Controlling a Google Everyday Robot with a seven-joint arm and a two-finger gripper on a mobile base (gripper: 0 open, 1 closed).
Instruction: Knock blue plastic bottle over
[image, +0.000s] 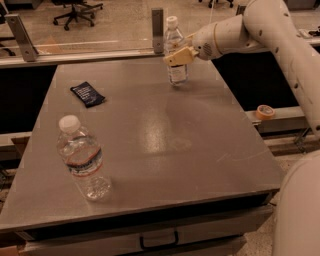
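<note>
In the camera view, a grey table (150, 150) fills most of the scene. Taking its centre as the dial, the blue plastic bottle (173, 36) stands upright at about 1 o'clock, close to the far edge and toward the right corner, with its white cap on top. The gripper (176, 57) reaches in from 2 o'clock on the end of the white arm (270, 30). Its tan tip lies across the middle of the bottle and seems to touch it. Whether the claw is wide, narrow or clamped on the bottle cannot be told from here.

At 7 o'clock, near the front left edge, a wider clear bottle (82, 160) with a red-and-blue band stands upright, well apart from the gripper. At 10 o'clock a small dark packet (87, 94) lies flat on the tabletop. Off the table at 3 o'clock, a roll of tape (265, 111) rests on a side ledge. Behind the bottle at 12 o'clock a metal post (157, 22) rises from a rail, and an office chair (75, 7) stands on the floor beyond at 11 o'clock.
</note>
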